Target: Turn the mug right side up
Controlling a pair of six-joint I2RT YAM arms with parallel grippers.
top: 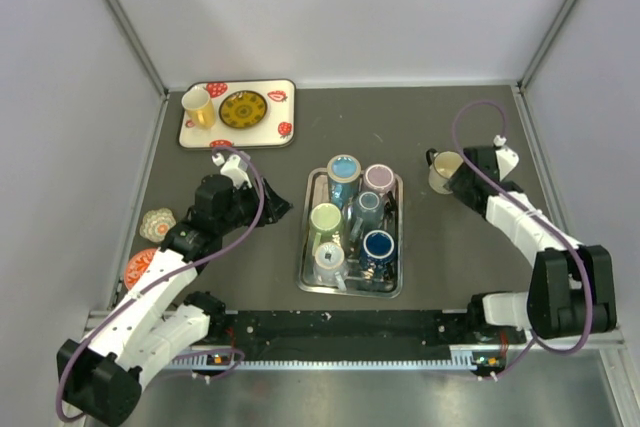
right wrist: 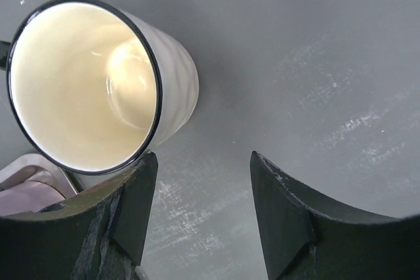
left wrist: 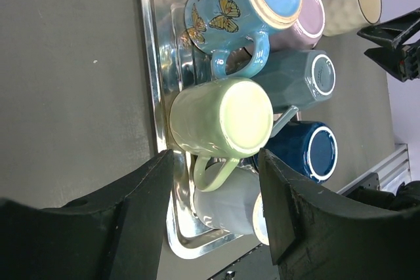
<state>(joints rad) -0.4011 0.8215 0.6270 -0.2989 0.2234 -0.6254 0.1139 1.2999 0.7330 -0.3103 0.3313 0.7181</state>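
A cream mug [top: 446, 171] with a black rim stands upright on the grey table at the right, mouth up. In the right wrist view the mug [right wrist: 85, 83] is at the upper left. My right gripper [top: 465, 179] is open and empty beside it. Its midpoint [right wrist: 203, 159] lies over bare table, and the left finger [right wrist: 134, 208] is close under the mug's rim. My left gripper [top: 272, 209] is open and empty, left of a metal tray [top: 305, 247]. In the left wrist view the gripper [left wrist: 216, 162] points at a pale green mug [left wrist: 223, 119].
The metal tray [left wrist: 149, 63] holds several mugs bottom up or on their sides: butterfly blue [top: 343, 169], pink [top: 378, 178], grey-blue [top: 366, 209], navy [top: 378, 245], white [top: 329, 263]. A strawberry-print tray [top: 237, 129] with a yellow cup [top: 198, 107] stands back left. Small dishes [top: 158, 223] lie at the left edge.
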